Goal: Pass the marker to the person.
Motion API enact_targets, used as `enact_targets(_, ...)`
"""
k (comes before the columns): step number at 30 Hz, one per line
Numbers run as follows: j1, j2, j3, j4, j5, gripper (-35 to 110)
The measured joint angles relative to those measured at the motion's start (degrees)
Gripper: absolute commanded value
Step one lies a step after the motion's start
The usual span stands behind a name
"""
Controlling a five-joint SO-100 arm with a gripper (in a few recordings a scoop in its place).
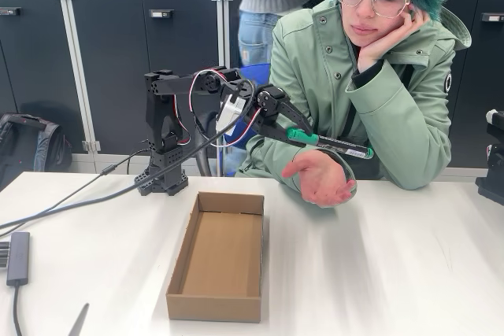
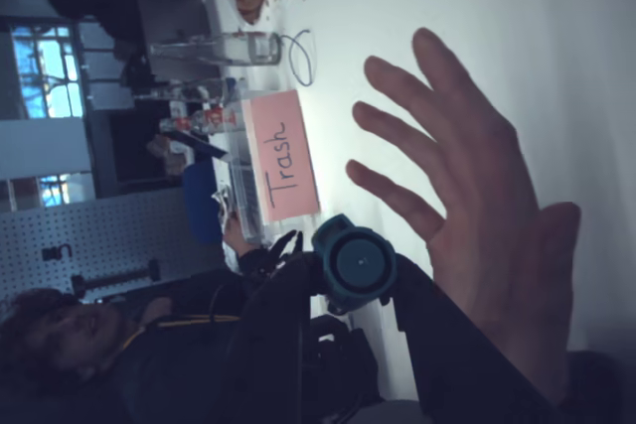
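In the fixed view, one open cardboard box point(image 1: 216, 253) lies nearest on the white table point(image 1: 394, 273), with a grey adapter point(image 1: 17, 257) at the left edge. Behind it, one black arm reaches right; its gripper point(image 1: 293, 133) is clenched on the one marker point(image 1: 331, 143), held level just above the person's point(image 1: 370, 108) single upturned hand point(image 1: 321, 177). The person's other hand props the cheek. Farther back, a second person is cut off at the top edge. In the wrist view, the marker's end point(image 2: 358, 263) faces the lens beside the blurred hand point(image 2: 477, 215).
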Motion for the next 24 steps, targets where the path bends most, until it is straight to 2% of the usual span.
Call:
enact_targets(12, 1.76, 0.0, 0.26, 6.42, 5.01, -4)
enact_targets(18, 1.93, 0.0, 0.26, 6.68, 4.83, 17)
enact_targets(24, 2.2, 0.0, 0.26, 7.12, 2.72, 28)
